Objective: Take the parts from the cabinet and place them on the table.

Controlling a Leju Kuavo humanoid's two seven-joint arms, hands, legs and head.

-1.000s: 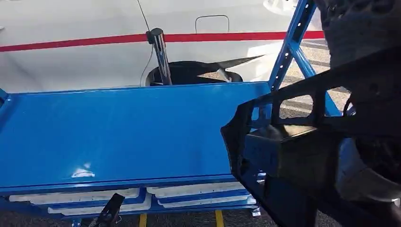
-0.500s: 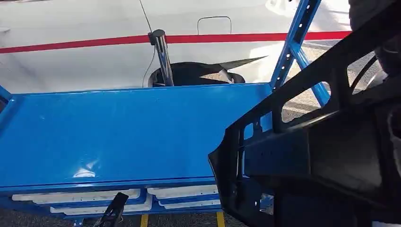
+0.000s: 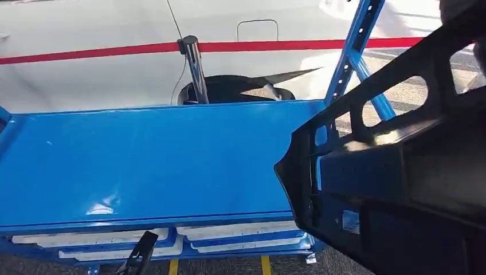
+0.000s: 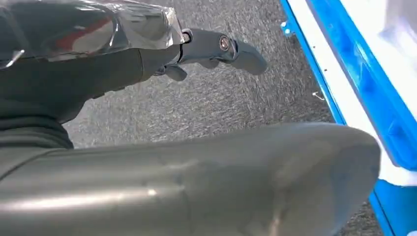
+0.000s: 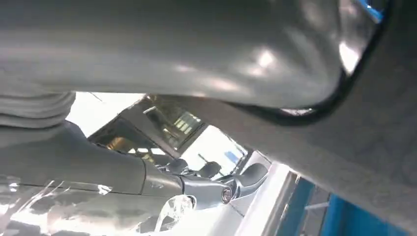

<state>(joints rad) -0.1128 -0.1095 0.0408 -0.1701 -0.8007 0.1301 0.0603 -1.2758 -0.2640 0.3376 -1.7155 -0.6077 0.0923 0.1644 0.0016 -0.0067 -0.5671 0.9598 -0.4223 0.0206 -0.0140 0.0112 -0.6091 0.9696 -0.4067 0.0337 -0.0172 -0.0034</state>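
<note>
In the head view you see the blue table [image 3: 143, 160] across the middle, with a glossy flat top. The large black part [image 3: 395, 166] is at the right side of the scene, near the camera, and its left end hangs over the right edge of the table. You cannot tell from this view if the part touches the table top. Behind the table stands a white car [image 3: 114, 74] with a red stripe, and a chrome post [image 3: 193, 66] is just beyond the far edge. A blue frame [image 3: 352, 51] rises at the far right corner. Under the table top you see white trays [image 3: 91, 238] in a row.

In the left wrist view you see the left hand [image 4: 147, 73] above grey floor [image 4: 211, 103], with one finger [image 4: 221, 49] stretched out straight and nothing between the fingers. The hand is spread and holds nothing. The blue edge of the table is at one side, near the hand but apart from it.

In the right wrist view you see the right hand [image 5: 162, 162] very close, with the thick thumb pressed along a dark surface of the black part. Its fingers [image 5: 231, 184] are curled on the other side, so the hand is clamped on the part.
</note>
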